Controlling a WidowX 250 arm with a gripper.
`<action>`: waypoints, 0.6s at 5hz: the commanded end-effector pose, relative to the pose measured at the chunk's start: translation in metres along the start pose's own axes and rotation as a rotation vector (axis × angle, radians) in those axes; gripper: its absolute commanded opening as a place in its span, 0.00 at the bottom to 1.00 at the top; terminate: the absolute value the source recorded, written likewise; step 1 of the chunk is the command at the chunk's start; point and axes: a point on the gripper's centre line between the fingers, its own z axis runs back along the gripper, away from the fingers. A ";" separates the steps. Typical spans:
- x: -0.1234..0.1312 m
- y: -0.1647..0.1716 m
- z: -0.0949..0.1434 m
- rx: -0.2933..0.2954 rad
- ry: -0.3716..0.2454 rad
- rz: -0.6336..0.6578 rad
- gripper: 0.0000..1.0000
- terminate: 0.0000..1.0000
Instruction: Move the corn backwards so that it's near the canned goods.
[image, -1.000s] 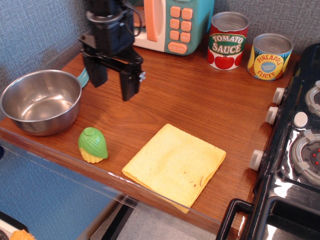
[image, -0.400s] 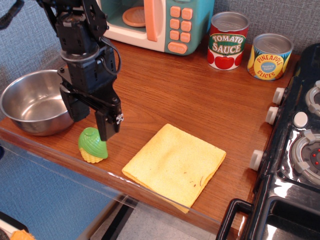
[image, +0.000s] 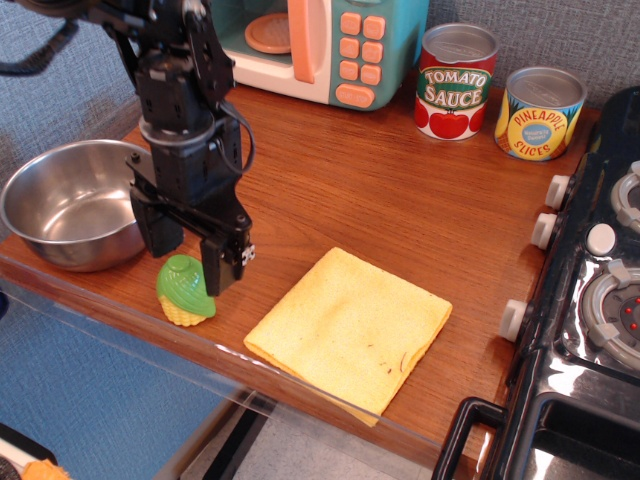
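Observation:
The corn (image: 183, 292), a green husk dome over a yellow end, lies near the front edge of the wooden counter. My gripper (image: 189, 252) is open, its two black fingers straddling the top of the corn, one behind it on the left and one at its right. The red Tomato Sauce can (image: 456, 81) and the shorter yellow-and-blue Pineapple Slices can (image: 540, 113) stand at the back right of the counter, far from the corn.
A steel pot (image: 68, 203) sits just left of the gripper. A folded yellow cloth (image: 350, 330) lies right of the corn. A toy microwave (image: 320, 45) stands at the back. A black stove (image: 600, 290) fills the right side.
My gripper has come forward and down from the middle of the counter to the corn and now straddles it. The corn has not moved.

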 end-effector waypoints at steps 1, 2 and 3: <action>-0.003 0.012 -0.012 0.024 0.033 0.009 1.00 0.00; -0.004 0.012 -0.016 0.003 0.029 0.009 0.00 0.00; -0.001 0.011 -0.013 -0.008 0.032 -0.016 0.00 0.00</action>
